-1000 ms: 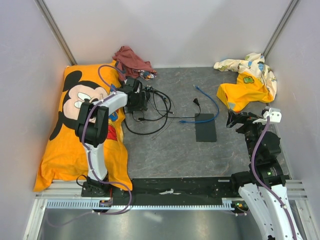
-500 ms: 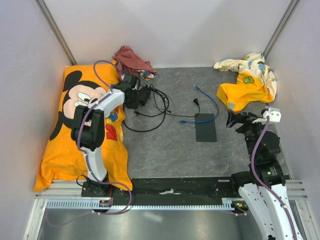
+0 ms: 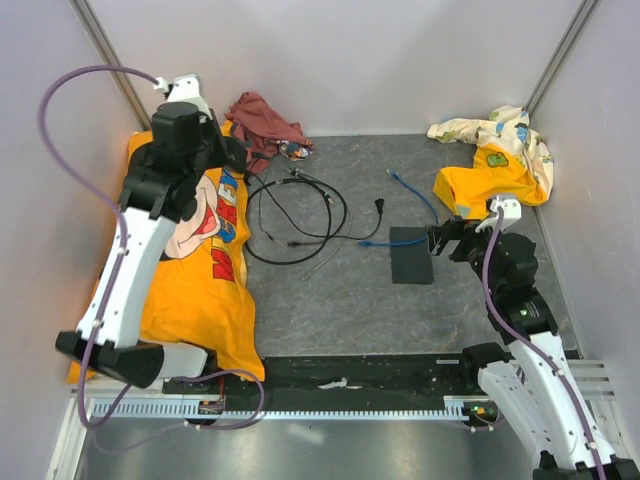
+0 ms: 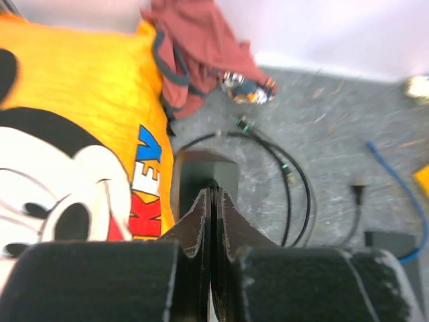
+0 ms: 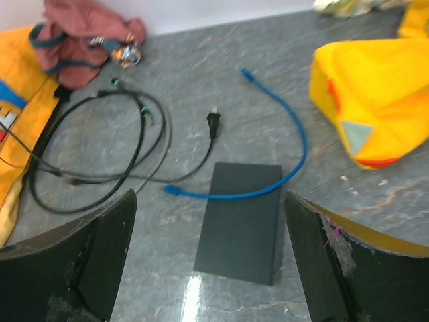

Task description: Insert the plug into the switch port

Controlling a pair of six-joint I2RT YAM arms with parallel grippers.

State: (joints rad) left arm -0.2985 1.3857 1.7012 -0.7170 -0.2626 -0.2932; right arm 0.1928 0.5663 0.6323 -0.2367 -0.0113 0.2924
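The left gripper (image 4: pixel 211 201) hangs over the pillow (image 3: pixel 190 290) near the far left corner. Only its wrist view shows its fingers pressed together. Black cords (image 3: pixel 295 215) coil mid-bench. The switch (image 3: pixel 411 254) lies right of centre. The right wrist view shows the blue cable's (image 3: pixel 418 208) plug (image 5: pixel 171 190) a little left of centre. The right gripper (image 3: pixel 438 241), spread wide, hangs just right of the switch.

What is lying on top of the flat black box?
A blue cable crosses the far end of the flat black box; the rest of its top is bare. Anything beneath the box is hidden.
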